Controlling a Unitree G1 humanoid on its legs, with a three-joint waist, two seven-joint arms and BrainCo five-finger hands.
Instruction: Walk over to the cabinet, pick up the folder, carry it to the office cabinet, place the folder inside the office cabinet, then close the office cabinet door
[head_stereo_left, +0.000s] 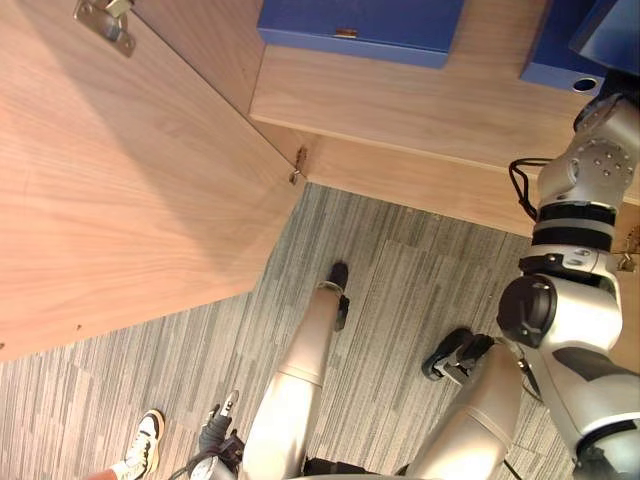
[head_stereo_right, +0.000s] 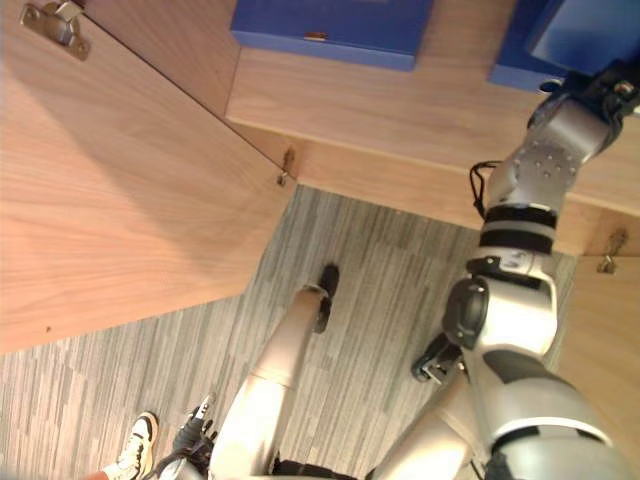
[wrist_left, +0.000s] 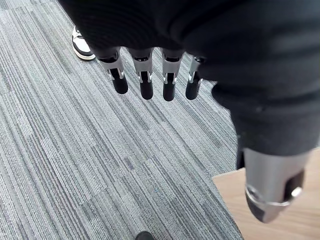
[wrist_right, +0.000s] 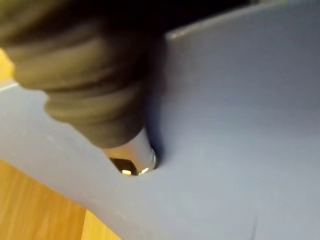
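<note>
Two things I want from the left eye view: the cabinet and the idle hand. (A)

The cabinet door (head_stereo_left: 120, 180) stands open at the left, with a hinge (head_stereo_left: 105, 22) near its top. A flat blue file (head_stereo_left: 360, 25) lies on the shelf (head_stereo_left: 420, 100), and further right is a blue file with a finger hole (head_stereo_left: 555, 50). The left hand (head_stereo_left: 215, 432) hangs low over the grey carpet (head_stereo_left: 400, 270), near a person's shoe (head_stereo_left: 145, 445). (B)

And the right eye view? (A)

The right arm reaches up to the shelf's right end. The right hand (head_stereo_right: 600, 85) is up against the folder (head_stereo_right: 585, 35), which sits at the top right, just beside the file with the hole. (B)

Left wrist view? (A)

The fingers (wrist_left: 146, 82) are straight and loose and the thumb (wrist_left: 272, 185) is apart from them, with nothing between. The carpet is below. (B)

Right wrist view? (A)

The folder's blue face lies close against the hand, and the thumb there presses on it. Whether the hand grips the folder I cannot tell. (B)
</note>
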